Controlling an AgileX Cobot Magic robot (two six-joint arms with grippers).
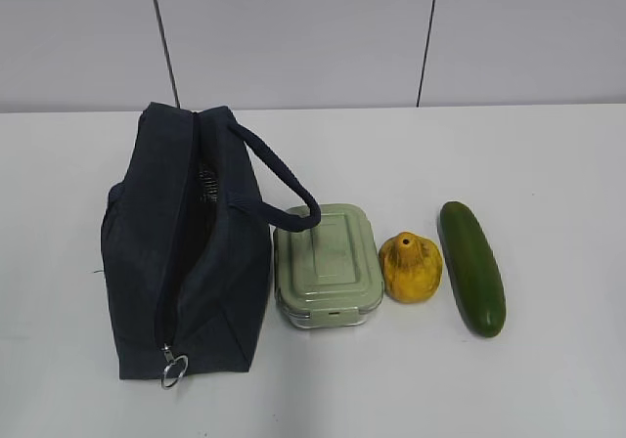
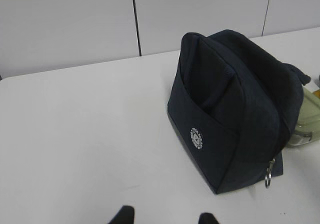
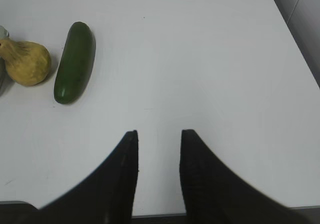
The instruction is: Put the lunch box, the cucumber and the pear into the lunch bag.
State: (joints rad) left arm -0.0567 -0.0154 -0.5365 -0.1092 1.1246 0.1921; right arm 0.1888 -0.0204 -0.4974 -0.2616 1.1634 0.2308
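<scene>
The navy lunch bag stands at the left of the white table, its top zipper open, with a metal ring pull at the near end and its loop handle draped onto the lunch box. The sage-green lunch box lies beside it, then the yellow pear, then the dark green cucumber. The bag also shows in the left wrist view. My left gripper is open and empty over bare table, left of the bag. My right gripper is open and empty, right of the cucumber and pear.
The white table meets a pale panelled wall at the back. Its right edge shows in the right wrist view. Neither arm shows in the exterior view.
</scene>
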